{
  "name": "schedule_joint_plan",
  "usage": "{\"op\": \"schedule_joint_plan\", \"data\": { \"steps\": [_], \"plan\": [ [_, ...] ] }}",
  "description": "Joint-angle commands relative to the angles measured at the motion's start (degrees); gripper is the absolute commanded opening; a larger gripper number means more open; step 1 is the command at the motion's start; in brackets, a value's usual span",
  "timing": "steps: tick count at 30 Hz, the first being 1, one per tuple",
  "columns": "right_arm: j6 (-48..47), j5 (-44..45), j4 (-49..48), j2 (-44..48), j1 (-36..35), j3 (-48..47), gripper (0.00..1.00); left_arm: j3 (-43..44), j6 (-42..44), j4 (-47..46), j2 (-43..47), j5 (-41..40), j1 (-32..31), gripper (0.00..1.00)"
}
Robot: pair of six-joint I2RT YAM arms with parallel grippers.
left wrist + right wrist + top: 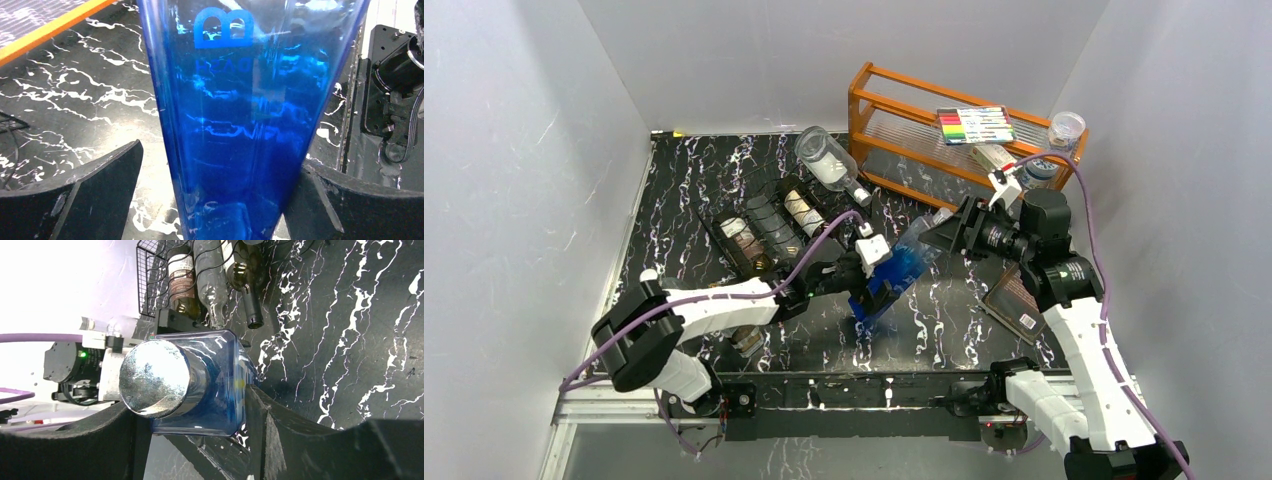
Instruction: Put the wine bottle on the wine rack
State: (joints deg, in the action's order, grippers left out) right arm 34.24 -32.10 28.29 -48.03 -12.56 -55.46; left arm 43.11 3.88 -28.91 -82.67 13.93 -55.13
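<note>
The wine bottle (894,272) is square blue glass with a silver cap (155,377), held tilted above the table between both arms. My right gripper (946,235) is shut on its shoulder just below the cap, with a finger against each side (192,407). My left gripper (866,292) is open around the bottle's lower body (240,125); its right finger (350,200) touches the glass and its left finger (90,190) stands apart. The black wire wine rack (724,215) lies left of the bottle and also shows in the right wrist view (147,285), holding three bottles.
An orange wooden shelf (894,105) stands at the back right with a marker pack (974,125) and a jar (1066,128) on it. A clear bottle (827,158) leans behind the rack. A flat brown box (1014,300) lies right; a small jar (746,340) sits near the left arm.
</note>
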Motion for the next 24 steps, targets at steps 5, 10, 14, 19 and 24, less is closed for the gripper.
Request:
{"op": "schedule_joint_plan", "data": {
  "steps": [5,10,14,19,24],
  "plan": [
    [4.76,-5.95,-10.35,2.35,-0.18,-1.67,0.19,1.61,1.28,-5.87,-3.23,1.36,0.09,0.90],
    [4.32,-6.56,-9.74,2.42,-0.18,-1.58,0.24,1.04,6.80,-7.05,-2.70,-2.19,0.13,0.37],
    [0.47,-8.50,-6.49,2.79,-0.19,-2.40,0.55,2.17,18.88,-4.83,-0.62,-2.30,0.14,0.16],
    [-5.30,-5.52,1.54,3.65,-0.18,-4.40,0.86,2.92,36.92,-4.85,2.90,-3.56,0.16,0.14],
    [-9.79,-3.04,6.71,4.18,-0.19,-8.60,0.96,4.76,50.45,-3.66,4.01,-1.98,0.17,0.14]
  ]
}}
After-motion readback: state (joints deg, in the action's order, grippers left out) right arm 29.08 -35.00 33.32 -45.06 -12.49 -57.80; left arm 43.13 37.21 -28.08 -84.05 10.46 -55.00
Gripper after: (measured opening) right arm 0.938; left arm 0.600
